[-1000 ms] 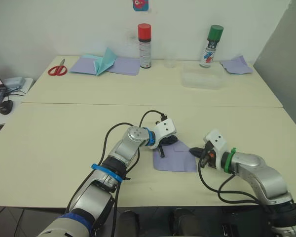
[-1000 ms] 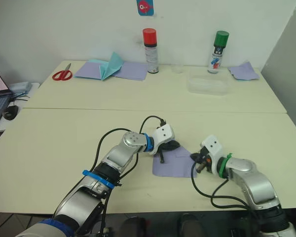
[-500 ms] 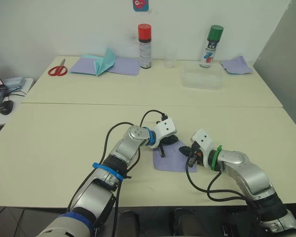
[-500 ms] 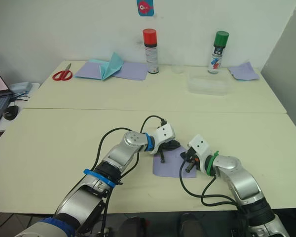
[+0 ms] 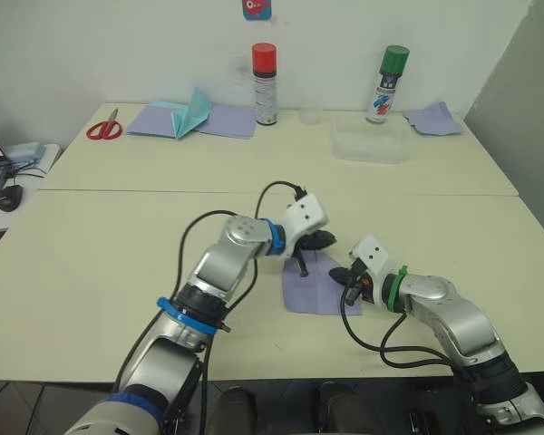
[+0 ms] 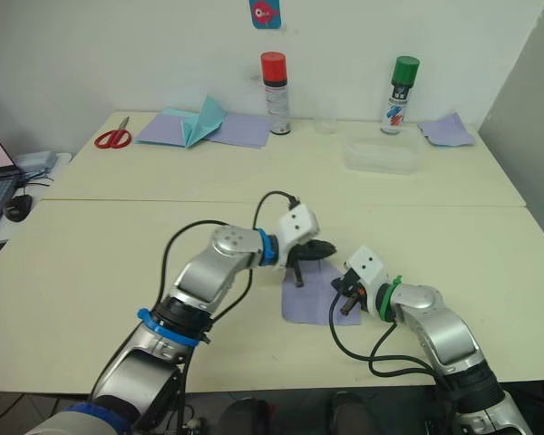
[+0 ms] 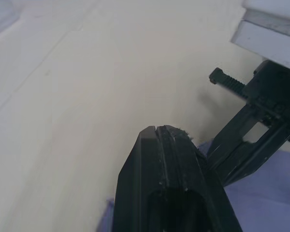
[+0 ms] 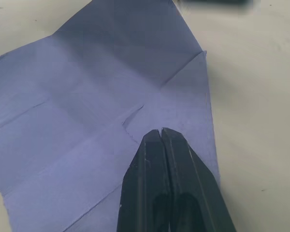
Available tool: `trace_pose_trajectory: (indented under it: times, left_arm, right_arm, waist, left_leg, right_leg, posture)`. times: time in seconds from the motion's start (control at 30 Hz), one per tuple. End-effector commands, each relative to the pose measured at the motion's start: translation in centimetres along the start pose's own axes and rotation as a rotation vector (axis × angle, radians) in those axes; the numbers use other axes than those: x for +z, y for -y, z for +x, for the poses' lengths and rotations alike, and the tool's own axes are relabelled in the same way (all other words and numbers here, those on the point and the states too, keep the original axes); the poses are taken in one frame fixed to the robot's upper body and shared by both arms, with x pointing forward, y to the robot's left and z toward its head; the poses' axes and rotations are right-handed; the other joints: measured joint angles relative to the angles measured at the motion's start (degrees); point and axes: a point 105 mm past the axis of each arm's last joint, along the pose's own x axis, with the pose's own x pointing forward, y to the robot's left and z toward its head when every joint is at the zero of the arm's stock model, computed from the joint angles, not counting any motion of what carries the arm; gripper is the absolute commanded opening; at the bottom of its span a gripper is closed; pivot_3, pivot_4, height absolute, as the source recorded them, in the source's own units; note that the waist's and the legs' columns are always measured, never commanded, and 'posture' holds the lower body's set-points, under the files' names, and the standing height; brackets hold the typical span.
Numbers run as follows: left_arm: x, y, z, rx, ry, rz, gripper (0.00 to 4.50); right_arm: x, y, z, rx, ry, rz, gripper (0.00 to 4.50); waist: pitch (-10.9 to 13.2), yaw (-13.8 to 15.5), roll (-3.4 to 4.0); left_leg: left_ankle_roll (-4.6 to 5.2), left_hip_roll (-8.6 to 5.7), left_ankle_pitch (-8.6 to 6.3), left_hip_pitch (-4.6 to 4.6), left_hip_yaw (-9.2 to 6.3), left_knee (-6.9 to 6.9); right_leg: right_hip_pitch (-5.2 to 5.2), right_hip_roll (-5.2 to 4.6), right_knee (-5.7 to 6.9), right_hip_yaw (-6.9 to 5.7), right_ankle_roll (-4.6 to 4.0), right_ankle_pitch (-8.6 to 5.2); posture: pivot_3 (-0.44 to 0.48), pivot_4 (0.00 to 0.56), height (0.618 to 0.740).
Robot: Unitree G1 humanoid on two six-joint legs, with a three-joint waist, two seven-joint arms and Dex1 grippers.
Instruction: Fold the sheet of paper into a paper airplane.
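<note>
The lavender sheet of paper (image 5: 313,290) lies flat on the near table, creased, with one corner folded over into a triangular flap (image 8: 188,92). My right gripper (image 5: 338,273) is shut, and its tips (image 8: 160,132) rest on the sheet's right side next to that flap. My left gripper (image 5: 302,269) is shut too and points right, nearly level, above the sheet's far left corner. In the left wrist view its tips (image 7: 157,130) stand over the paper's edge (image 7: 261,193), with the right gripper close beside them.
On the far table stand a red-capped spray can (image 5: 266,72), a green-capped can (image 5: 390,83) and a clear plastic container (image 5: 372,145). Scissors (image 5: 103,127), a teal pointed paper piece (image 5: 192,111) on lavender sheets, and a lavender scrap (image 5: 432,119) lie there too. A mouse (image 5: 9,196) sits far left.
My right gripper moved left from beside the sheet onto its right side, then held still. My left gripper rose and shifted slightly away from me, staying at the far left corner.
</note>
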Motion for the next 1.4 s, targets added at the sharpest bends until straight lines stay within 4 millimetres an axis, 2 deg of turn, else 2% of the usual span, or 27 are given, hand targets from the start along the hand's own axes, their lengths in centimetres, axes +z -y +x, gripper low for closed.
trace_pose_trajectory:
  times: [0.03,0.2,0.33,0.47,0.63,0.9,1.03,1.1,1.27,1.37,1.4]
  left_arm:
    - [-0.8,-0.1,0.9,0.035,-0.025,0.063,0.0]
    - [-2.8,0.0,1.5,0.052,-0.09,0.098,0.0]
    - [-4.0,-0.4,1.5,0.066,-0.116,0.051,0.0]
    - [-5.7,-1.8,0.9,0.13,-0.176,0.042,0.0]
    - [-6.6,-2.8,0.2,0.171,-0.201,0.007,0.0]
    - [-6.8,-4.0,-0.8,0.225,-0.195,-0.014,0.0]
    - [-5.8,-4.2,-1.4,0.234,-0.124,-0.02,0.0]
    - [-4.9,-4.5,-2.1,0.252,-0.074,-0.016,0.0]
    - [-3.5,-6.4,-6.0,0.35,0.048,-0.061,0.0]
    - [-3.5,-5.9,-7.8,0.328,0.12,-0.184,0.0]
    - [-3.5,-5.5,-8.0,0.312,0.132,-0.206,0.41]
  right_arm:
    - [-2.1,0.2,0.1,-0.017,-0.085,0.033,0.01]
    - [-2.0,0.1,0.1,-0.019,-0.086,0.027,0.01]
    - [-2.0,0.1,0.1,-0.023,-0.085,0.028,0.01]
    - [-2.0,0.1,0.0,-0.027,-0.087,0.032,0.01]
    - [-2.0,0.1,0.0,-0.03,-0.091,0.037,0.01]
    - [-2.4,0.8,0.4,-0.063,-0.105,0.043,0.01]
    - [-1.9,0.8,0.7,-0.061,-0.092,0.045,0.01]
    - [-1.8,0.7,0.7,-0.057,-0.091,0.045,0.01]
    - [-1.6,0.6,0.8,-0.049,-0.086,0.044,0.01]
    - [-1.5,0.5,0.8,-0.043,-0.084,0.042,0.01]
    - [-1.5,0.5,0.8,-0.042,-0.085,0.042,0.0]
  waist:
    - [0.0,0.0,0.0]
    - [0.0,0.0,0.0]
    - [0.0,0.0,0.0]
    - [0.0,0.0,-0.01]
    - [0.0,0.0,0.0]
    - [-0.1,-0.1,0.02]
    - [-0.1,-0.3,0.02]
    - [0.0,-0.3,0.03]
    - [0.0,-0.3,0.03]
    - [0.0,-0.3,0.04]
    - [0.0,-0.2,0.03]
  left_leg:
    - [0.0,0.0,0.0,0.0,0.0,0.0]
    - [0.0,0.01,0.0,0.0,0.01,-0.02]
    - [0.0,0.0,0.0,-0.02,0.01,0.0]
    - [0.0,0.0,0.0,-0.02,0.01,0.08]
    - [0.0,0.02,0.0,-0.02,0.02,0.17]
    - [0.0,0.05,0.0,0.01,0.03,0.25]
    - [0.01,0.08,0.0,0.02,0.02,0.36]
    - [0.01,0.1,0.0,0.01,0.02,0.44]
    - [0.0,0.12,0.0,-0.01,0.03,0.48]
    - [0.0,0.12,0.0,-0.02,0.04,0.48]
    - [0.0,0.12,0.0,-0.02,0.04,0.47]
  right_leg:
    - [0.0,0.01,0.0,0.01,0.0,0.0]
    - [0.0,0.02,0.0,0.03,-0.01,0.0]
    - [0.0,0.01,0.01,0.02,0.01,0.01]
    - [0.01,0.01,0.01,0.0,0.05,0.03]
    - [0.03,0.01,0.04,-0.02,0.08,0.05]
    - [0.04,0.02,0.08,-0.01,0.14,0.1]
    - [0.03,0.04,0.09,0.02,0.24,0.19]
    - [0.04,0.04,0.1,0.04,0.27,0.22]
    - [0.01,0.02,0.09,0.14,0.32,0.26]
    - [0.0,0.01,0.09,0.13,0.31,0.26]
    - [0.01,0.0,0.08,0.14,0.31,0.26]
  posture:
    - [0.0,0.15,0.74]
    - [0.0,0.15,0.74]
    - [0.0,0.15,0.74]
    - [0.0,0.15,0.74]
    - [0.0,0.15,0.74]
    - [0.0,0.15,0.74]
    - [0.0,0.15,0.74]
    - [0.0,0.15,0.74]
    - [0.0,0.15,0.74]
    - [0.0,0.15,0.74]
    - [0.0,0.15,0.74]
